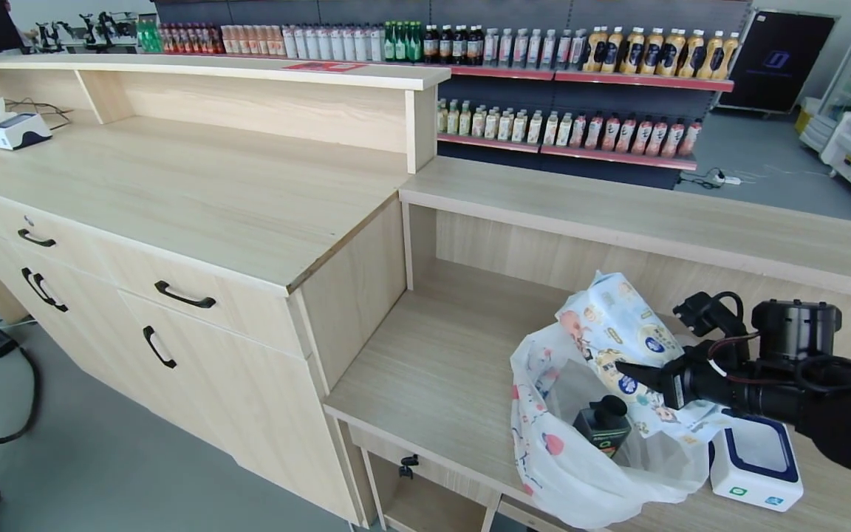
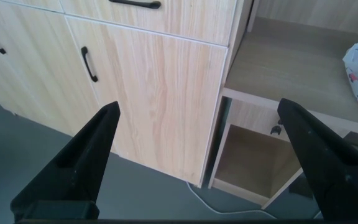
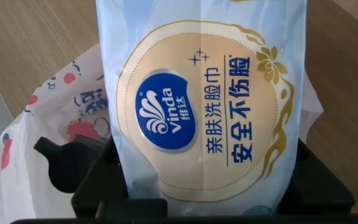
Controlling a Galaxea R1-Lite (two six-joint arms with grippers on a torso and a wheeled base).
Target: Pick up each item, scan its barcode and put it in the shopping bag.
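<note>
Arm level, right gripper [image 1: 643,375] pinches tissue pack [image 1: 617,318] over shopping bag [image 1: 544,436] near worktop's [image 1: 433,369] front edge; left gripper [image 2: 197,162] hangs spread-fingered before cabinet door [image 2: 160,93].

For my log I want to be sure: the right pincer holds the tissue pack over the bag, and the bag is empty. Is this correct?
Not fully. The bag is not empty: a dark bottle is in it, as the head view shows. The right pincer does hold the tissue pack over the bag.
</note>
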